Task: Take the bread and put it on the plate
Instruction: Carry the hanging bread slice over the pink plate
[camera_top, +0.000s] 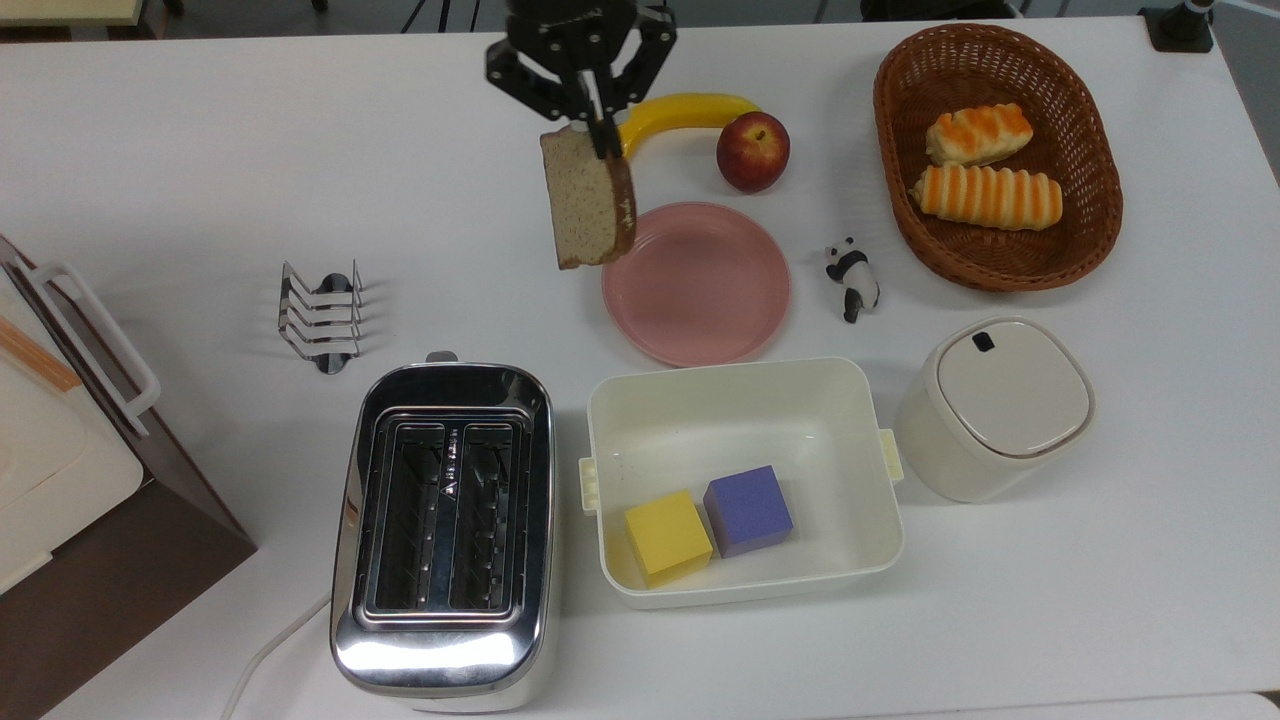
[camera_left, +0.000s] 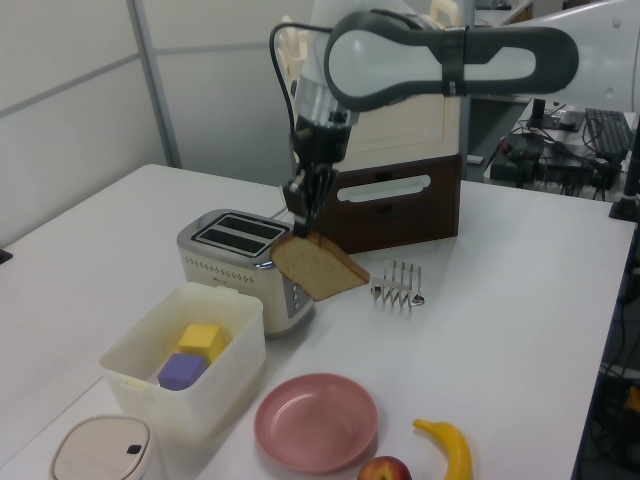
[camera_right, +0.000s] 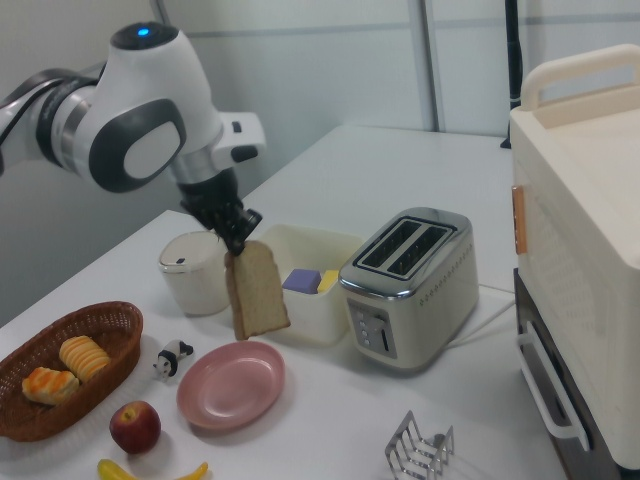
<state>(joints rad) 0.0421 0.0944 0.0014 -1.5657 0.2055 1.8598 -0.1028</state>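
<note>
toaster (camera_top: 445, 525), toast rack (camera_top: 322, 317), banana (camera_top: 680, 115), apple (camera_top: 752, 151)

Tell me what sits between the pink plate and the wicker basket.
In the top view, a small black-and-white panda figurine stands on the white table between the round pink plate and the brown wicker basket.
</note>
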